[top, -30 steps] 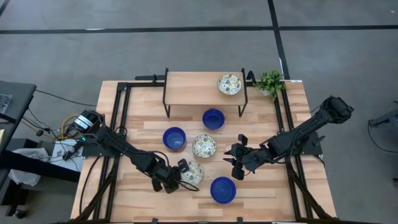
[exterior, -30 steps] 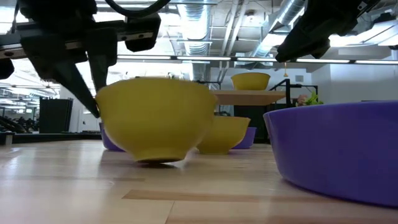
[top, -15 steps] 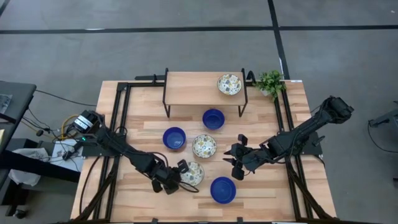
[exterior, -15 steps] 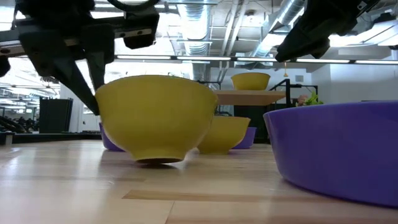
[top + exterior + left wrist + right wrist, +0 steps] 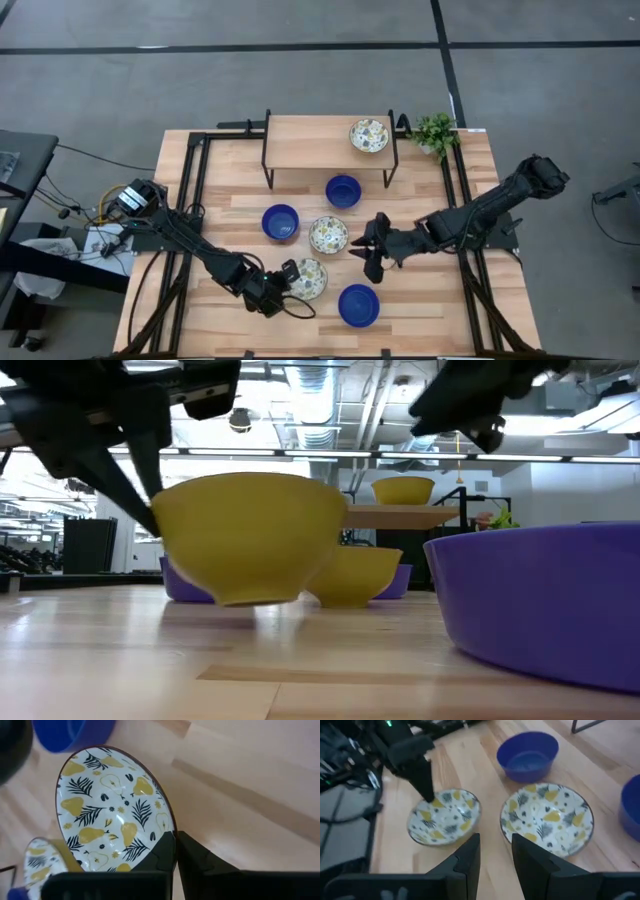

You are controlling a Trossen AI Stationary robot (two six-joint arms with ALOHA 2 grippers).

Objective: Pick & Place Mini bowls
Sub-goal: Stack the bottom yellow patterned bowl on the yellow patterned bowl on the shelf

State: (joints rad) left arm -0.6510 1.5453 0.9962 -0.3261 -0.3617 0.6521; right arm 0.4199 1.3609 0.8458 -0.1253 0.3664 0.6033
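Observation:
My left gripper (image 5: pixel 289 279) is shut on a patterned mini bowl (image 5: pixel 309 277) near the table's front middle; the bowl also shows in the left wrist view (image 5: pixel 110 805) and the low view (image 5: pixel 250 538). My right gripper (image 5: pixel 366 250) is open and empty above the table, just right of a second patterned bowl (image 5: pixel 328 235), which stands on its base. A third patterned bowl (image 5: pixel 369 135) stands on the raised shelf (image 5: pixel 300 145). Three blue bowls (image 5: pixel 343 190) (image 5: pixel 280 222) (image 5: pixel 358 305) stand on the table. My left gripper holds the patterned bowl by its rim (image 5: pixel 169 831), on the side toward the table's left, with one finger (image 5: pixel 161 854) inside the bowl and one outside. The fingers come slanting down from the table's left. The bowl is tilted, its base just off the table.
A small green potted plant (image 5: pixel 435 132) stands at the far right corner beside the shelf. Black frame rails (image 5: pixel 195 190) run along the table's left and right sides. The blue bowl nearest the front edge lies close to the right of the held bowl.
My left gripper has raised the patterned bowl a little: its base has come off the table and it has tipped. My right gripper has gone toward the table's left, closer to the middle patterned bowl.

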